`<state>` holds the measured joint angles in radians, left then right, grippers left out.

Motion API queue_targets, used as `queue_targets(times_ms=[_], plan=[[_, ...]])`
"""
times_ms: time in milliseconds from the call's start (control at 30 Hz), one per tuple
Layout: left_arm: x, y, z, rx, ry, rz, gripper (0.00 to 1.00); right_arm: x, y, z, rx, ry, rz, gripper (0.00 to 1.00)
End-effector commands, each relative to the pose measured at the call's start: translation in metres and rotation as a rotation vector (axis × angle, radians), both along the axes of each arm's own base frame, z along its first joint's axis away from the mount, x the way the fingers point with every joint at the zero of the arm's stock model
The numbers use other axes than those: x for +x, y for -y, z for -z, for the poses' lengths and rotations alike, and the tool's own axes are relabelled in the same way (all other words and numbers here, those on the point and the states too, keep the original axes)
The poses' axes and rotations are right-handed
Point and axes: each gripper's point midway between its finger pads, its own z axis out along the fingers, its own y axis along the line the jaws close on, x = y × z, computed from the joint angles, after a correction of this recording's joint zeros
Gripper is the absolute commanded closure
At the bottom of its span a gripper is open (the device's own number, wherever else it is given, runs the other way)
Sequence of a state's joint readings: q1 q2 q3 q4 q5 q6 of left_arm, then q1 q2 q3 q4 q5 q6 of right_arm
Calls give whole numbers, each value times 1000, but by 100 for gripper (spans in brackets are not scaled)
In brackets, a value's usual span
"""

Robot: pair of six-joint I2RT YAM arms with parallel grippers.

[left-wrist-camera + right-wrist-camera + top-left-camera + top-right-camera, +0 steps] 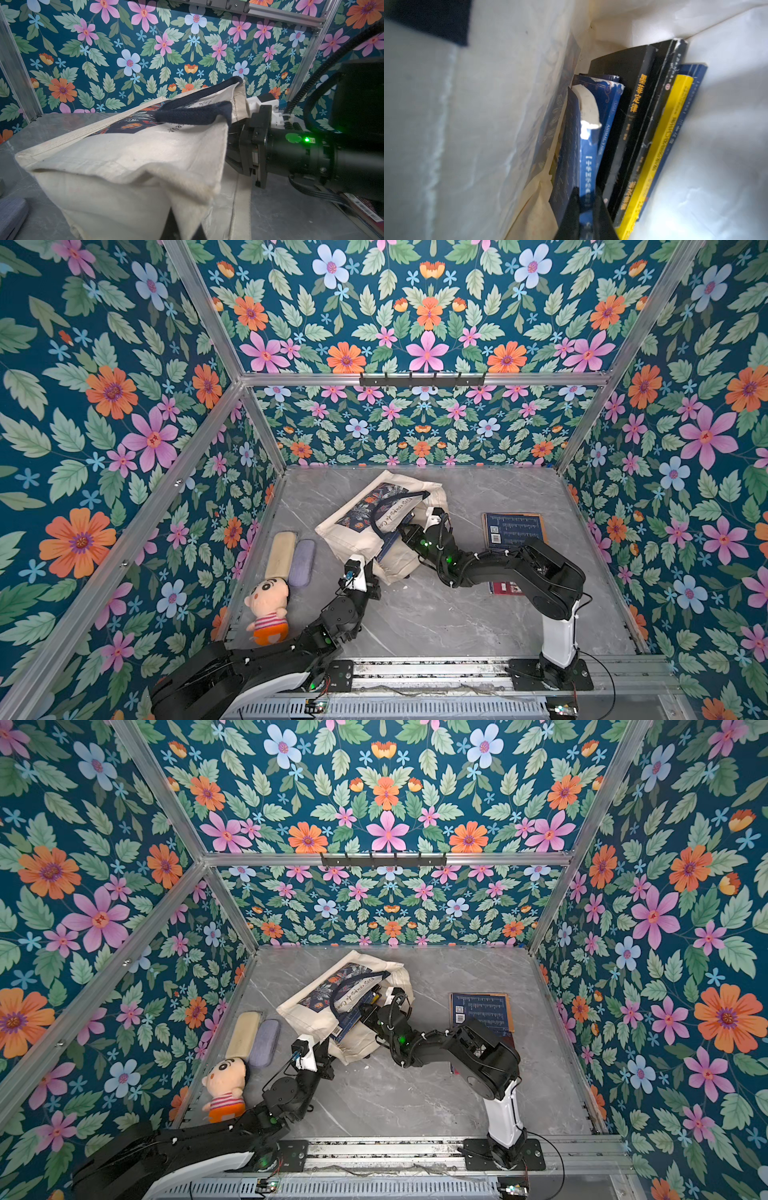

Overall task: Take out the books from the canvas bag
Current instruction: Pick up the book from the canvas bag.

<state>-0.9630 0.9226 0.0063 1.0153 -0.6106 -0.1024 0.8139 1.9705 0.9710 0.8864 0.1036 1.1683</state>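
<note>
Canvas bag (353,537) edge is pinched in my left gripper (184,228). My right gripper (586,216), inside, clamps 1 blue book (588,166).

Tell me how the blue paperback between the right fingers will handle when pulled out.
The blue paperback will probably flex: its spine cover is already torn and curled. Held by its spine in the right gripper's fingers, it may fan open. The Animal Farm book pressed alongside could drag with it.
</note>
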Motion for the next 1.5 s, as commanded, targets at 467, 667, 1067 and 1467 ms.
queue_targets(times_ms=[467,667,1067,1467], plan=[[1,3,-4,-9,13,5,100,5,-28,-15,68,85,-46,65],[1,2,-5,-8,15,4,100,-1,-19,-22,84,114,-27,95],[2,-8,-6,-17,13,-47,100,-30,33,-60,80,186,43,100],[3,-32,-4,-47,1,-169,100,-73,123,-83,-28,235,204,100]])
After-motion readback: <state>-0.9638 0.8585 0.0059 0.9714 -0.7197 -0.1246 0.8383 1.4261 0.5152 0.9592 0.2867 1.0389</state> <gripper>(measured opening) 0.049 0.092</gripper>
